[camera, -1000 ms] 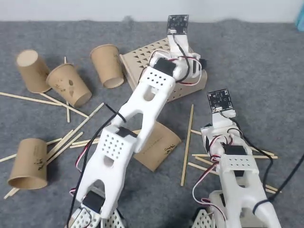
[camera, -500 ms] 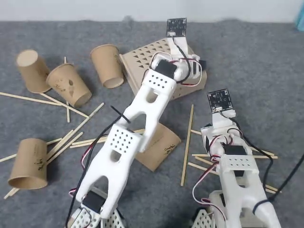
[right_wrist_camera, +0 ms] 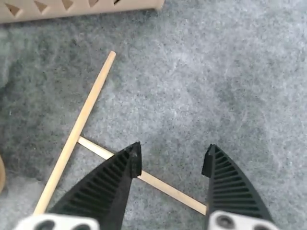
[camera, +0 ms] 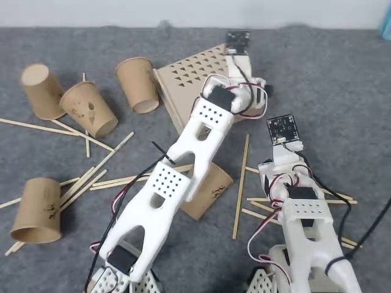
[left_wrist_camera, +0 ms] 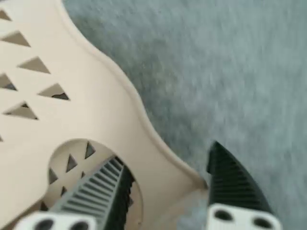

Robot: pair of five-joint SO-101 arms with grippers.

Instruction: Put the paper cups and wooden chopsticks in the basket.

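The beige basket (camera: pixel 189 73) with triangle holes lies tipped at the back centre. My left gripper (left_wrist_camera: pixel 168 155) is open astride its rim: one finger (left_wrist_camera: pixel 103 187) sits in the handle cut-out of the basket (left_wrist_camera: pixel 72 110), the other outside over carpet. Paper cups lie at the back left (camera: pixel 43 91), (camera: pixel 88 108), (camera: pixel 137 84) and front left (camera: pixel 36 210). A cup (camera: pixel 211 186) lies under the left arm. My right gripper (right_wrist_camera: pixel 172 153) is open low over two crossed wooden chopsticks (right_wrist_camera: pixel 76 134), (right_wrist_camera: pixel 153 182), holding nothing.
Several chopsticks (camera: pixel 91 177) are scattered on the grey carpet at the left, one chopstick (camera: pixel 241 183) lies between the arms, and more lie beside the right arm (camera: pixel 299 213). A white wall runs along the back.
The left arm has swung right along the basket, and the basket has stayed where it was. The right arm has kept still.
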